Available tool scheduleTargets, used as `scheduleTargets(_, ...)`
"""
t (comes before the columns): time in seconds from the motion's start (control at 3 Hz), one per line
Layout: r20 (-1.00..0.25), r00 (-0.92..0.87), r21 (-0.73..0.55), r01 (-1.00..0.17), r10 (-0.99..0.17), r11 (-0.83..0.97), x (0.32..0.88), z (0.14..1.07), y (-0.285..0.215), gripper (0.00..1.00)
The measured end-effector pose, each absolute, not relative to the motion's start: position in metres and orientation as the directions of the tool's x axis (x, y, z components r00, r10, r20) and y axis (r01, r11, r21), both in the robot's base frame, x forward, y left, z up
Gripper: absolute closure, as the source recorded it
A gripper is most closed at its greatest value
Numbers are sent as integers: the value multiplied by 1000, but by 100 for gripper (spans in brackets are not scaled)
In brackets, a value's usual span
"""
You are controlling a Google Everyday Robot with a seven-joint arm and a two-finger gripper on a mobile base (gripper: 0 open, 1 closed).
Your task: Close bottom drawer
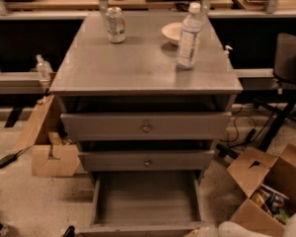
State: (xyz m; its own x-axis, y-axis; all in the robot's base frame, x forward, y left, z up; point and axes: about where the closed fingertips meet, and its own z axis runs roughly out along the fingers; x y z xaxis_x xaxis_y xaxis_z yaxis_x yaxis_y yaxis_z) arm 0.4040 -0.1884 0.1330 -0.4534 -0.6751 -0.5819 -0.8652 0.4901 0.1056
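Note:
The bottom drawer point(145, 197) is the lowest of three grey drawers in the cabinet. It is pulled far out and its plain grey box is empty. Its front panel point(138, 228) lies at the lower edge of the view, and its knob is out of view. The two drawers above it stand slightly out. My gripper point(196, 231) is at the lower edge, by the drawer's front right corner, mostly cut off. A white part of my arm point(235, 229) shows just right of it.
A can point(115, 24), a water bottle point(188, 36) and a bowl point(172, 32) stand on the cabinet top point(138, 63). An open cardboard box point(266, 191) sits on the floor at right, cardboard point(53, 158) at left, a dark chair point(289, 63) at right.

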Motion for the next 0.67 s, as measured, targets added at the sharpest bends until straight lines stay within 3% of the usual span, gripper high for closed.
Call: scheduleTargets(0.67,-590,-434,87,-873,-681,481,416,137,-184,100)
